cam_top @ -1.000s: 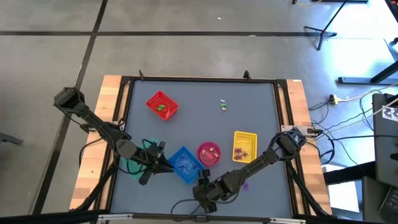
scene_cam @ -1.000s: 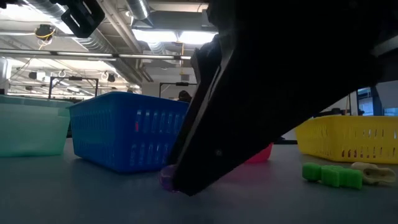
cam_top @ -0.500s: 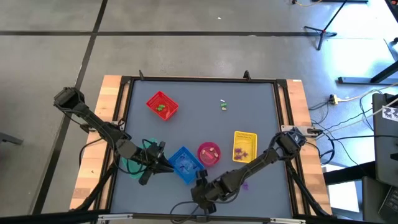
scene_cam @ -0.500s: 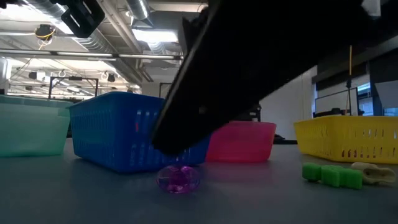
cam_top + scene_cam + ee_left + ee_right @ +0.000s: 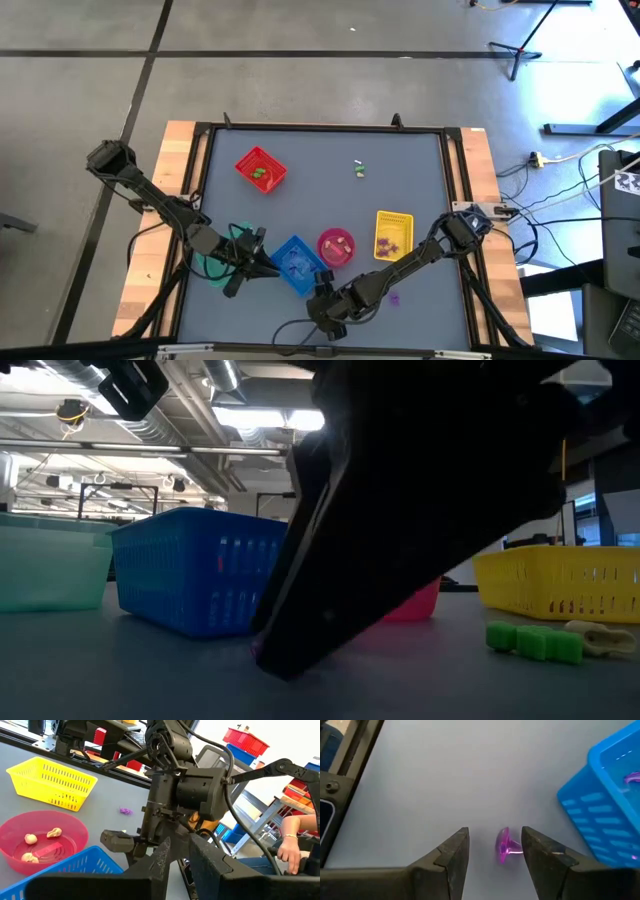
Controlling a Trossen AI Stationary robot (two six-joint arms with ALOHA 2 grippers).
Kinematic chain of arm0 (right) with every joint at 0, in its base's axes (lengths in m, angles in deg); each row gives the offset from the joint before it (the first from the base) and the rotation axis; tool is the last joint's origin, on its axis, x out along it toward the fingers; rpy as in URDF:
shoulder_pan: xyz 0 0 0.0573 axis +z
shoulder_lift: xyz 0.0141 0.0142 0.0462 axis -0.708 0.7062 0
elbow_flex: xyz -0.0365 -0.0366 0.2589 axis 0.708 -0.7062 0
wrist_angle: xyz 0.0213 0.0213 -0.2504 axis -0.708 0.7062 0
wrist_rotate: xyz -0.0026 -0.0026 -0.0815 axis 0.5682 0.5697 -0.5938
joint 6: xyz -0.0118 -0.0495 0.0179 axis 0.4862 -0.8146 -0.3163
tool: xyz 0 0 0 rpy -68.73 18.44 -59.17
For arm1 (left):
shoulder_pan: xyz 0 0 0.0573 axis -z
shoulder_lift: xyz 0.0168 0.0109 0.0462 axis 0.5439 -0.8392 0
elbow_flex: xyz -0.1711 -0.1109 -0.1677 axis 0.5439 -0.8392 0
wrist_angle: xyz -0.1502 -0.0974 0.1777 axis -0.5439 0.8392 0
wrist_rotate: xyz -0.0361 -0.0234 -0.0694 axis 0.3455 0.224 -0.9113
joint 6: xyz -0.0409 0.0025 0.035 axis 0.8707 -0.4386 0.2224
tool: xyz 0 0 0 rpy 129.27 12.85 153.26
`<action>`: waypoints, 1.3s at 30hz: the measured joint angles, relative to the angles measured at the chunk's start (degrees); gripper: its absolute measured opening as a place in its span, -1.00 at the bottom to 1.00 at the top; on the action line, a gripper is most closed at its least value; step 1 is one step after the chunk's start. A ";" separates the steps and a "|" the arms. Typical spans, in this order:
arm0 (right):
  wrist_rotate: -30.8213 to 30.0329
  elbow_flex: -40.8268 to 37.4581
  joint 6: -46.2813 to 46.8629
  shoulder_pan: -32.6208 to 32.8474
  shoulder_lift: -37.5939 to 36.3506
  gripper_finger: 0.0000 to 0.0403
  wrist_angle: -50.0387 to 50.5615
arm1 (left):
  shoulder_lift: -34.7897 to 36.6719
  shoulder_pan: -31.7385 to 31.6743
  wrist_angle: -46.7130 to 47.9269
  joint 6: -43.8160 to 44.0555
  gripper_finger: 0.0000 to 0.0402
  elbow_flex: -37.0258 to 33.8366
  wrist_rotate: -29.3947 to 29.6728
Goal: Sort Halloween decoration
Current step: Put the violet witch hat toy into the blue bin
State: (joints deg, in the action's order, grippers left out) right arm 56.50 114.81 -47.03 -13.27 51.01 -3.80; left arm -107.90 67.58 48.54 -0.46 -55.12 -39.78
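Observation:
A small purple trinket of the Halloween decoration lies on the grey table near its near edge, beside the blue basket. My right gripper slants down over it, open, one finger on each side. The trinket lies close to one finger; whether they touch, I cannot tell. In the low view the gripper hides the trinket. My left gripper waits above the gap between the teal basket and the blue basket, its fingers nearly together, with nothing showing between them.
A red basket holding green trinkets stands far left. The pink bowl and yellow basket stand right of the blue one. Loose green and cream trinkets lie far back; another purple one lies near the right arm. A person's hand shows beyond the table.
In the low view my right gripper shifted a little up off the purple trinket, which showed whole on the table half a second ago. It has come back down in front of the trinket, which is hidden again.

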 joint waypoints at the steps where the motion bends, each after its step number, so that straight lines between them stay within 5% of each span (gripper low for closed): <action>1: -0.02 0.00 0.00 -0.02 0.06 -0.10 -0.02 | 0.00 0.00 0.00 0.02 -0.72 0.00 0.00; 12: 1.43 0.02 0.30 -0.08 0.69 -0.12 -0.12 | 0.02 0.00 -0.03 0.04 -0.72 -0.04 -0.04; 24: 3.94 0.11 2.58 -0.43 0.69 -0.56 1.22 | 0.02 0.00 -0.04 0.11 -0.72 -0.04 -0.04; 39: 3.94 0.09 2.56 -0.43 0.67 -0.78 1.28 | 0.02 0.02 -0.02 0.11 -0.72 -0.04 -0.04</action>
State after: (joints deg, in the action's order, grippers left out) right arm 60.44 114.89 -44.47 -13.69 51.68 -2.53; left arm -107.88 67.60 48.52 -0.34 -55.16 -39.82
